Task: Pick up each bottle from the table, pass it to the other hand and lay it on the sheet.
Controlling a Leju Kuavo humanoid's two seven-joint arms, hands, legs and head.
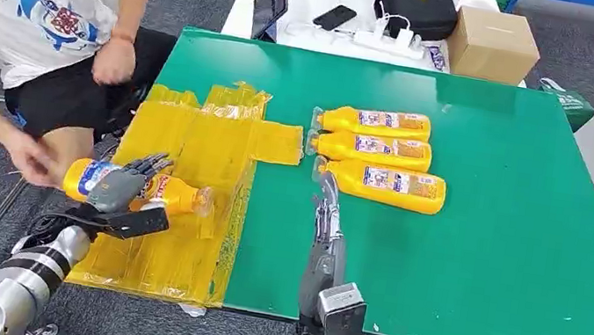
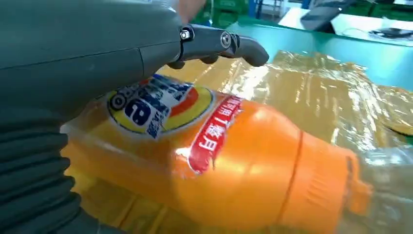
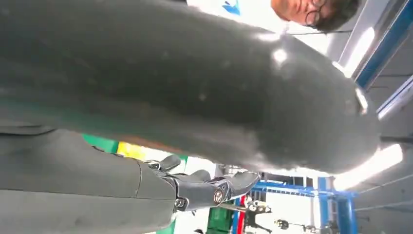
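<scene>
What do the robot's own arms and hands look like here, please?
Both arms are silver metal tubes with dark joint sections. The left hand has a grey shell, grey ribbed wrist cover and dark fingers with small silver screws. The right hand is grey, behind a boxy silver wrist block.

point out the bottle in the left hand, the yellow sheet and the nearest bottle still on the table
bottle in the left hand [image 1: 174,194], head view, orange shoulder
yellow sheet [image 1: 191,138], head view, bare middle
nearest bottle on the table [image 1: 393,187], head view, label
</scene>
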